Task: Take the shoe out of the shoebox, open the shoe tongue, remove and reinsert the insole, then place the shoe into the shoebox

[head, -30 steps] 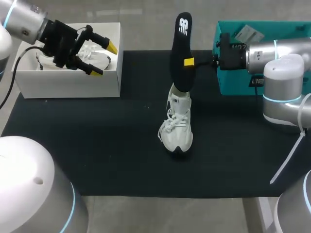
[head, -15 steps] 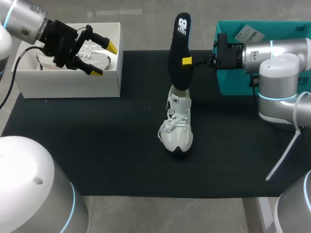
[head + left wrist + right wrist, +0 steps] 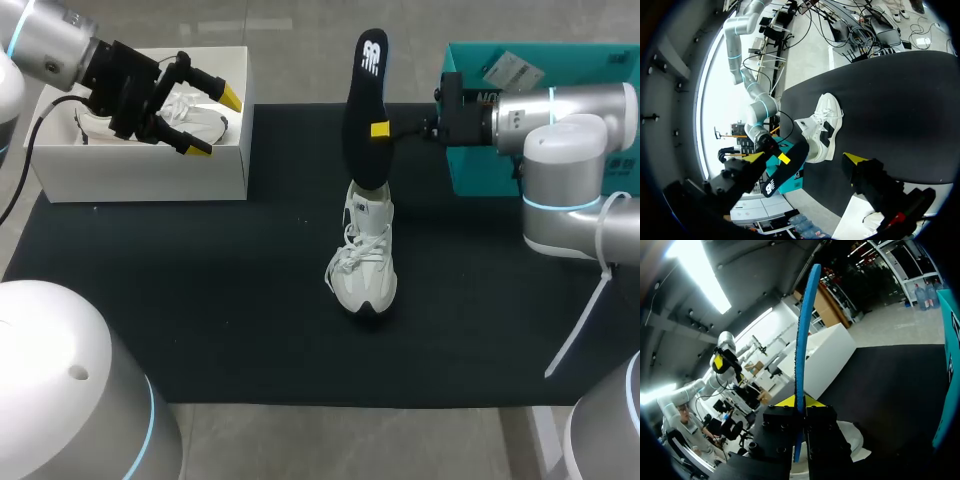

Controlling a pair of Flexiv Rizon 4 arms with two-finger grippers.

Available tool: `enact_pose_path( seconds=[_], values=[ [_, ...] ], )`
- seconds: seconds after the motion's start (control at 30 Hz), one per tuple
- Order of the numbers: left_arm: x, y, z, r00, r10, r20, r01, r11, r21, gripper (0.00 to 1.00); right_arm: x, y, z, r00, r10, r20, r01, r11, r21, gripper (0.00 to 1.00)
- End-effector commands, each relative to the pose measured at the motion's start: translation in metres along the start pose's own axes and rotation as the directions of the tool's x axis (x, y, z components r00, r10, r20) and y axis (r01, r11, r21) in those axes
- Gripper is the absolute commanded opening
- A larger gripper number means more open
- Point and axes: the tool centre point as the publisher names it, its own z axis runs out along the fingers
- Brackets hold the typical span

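Black mat (image 3: 200, 300): right gripper (image 3: 380, 128) clamped on insole (image 3: 364, 110), long axis vertical, lower end at shoe (image 3: 362, 262) opening; left gripper (image 3: 215, 123) spread, farther off over shoebox (image 3: 140, 175).

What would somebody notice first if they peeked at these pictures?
The tall black insole stands out most, pinched upright by the right pincer just above the white shoe in the middle of the black mat. Next comes the left pincer, open over the white shoebox at the mat's far left corner.
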Motion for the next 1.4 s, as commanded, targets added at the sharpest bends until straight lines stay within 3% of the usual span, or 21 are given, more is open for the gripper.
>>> enact_pose_path(
  seconds=[0.03, 0.37, 0.6, 1.4],
  values=[
    [0.000, 0.000, 0.000, 1.000, 0.000, -0.003, 0.000, 1.000, 0.001, 1.00, -0.009, -0.005, 0.006, 1.000, -0.001, 0.001, 0.001, 1.000, 0.009, 0.00],
    [0.000, 0.000, 0.000, 1.000, 0.000, -0.003, 0.000, 1.000, 0.001, 1.00, -0.025, -0.014, 0.002, 0.999, -0.036, -0.002, 0.036, 0.999, -0.013, 0.00],
    [0.000, 0.000, 0.000, 1.000, 0.000, -0.003, 0.000, 1.000, 0.001, 1.00, -0.033, -0.026, 0.007, 0.998, -0.055, 0.011, 0.055, 0.998, 0.013, 0.00],
    [0.000, 0.000, 0.000, 1.000, 0.000, -0.003, 0.000, 1.000, 0.001, 1.00, -0.024, -0.069, 0.011, 0.998, 0.021, 0.064, -0.025, 0.997, 0.070, 0.00]
  ],
)
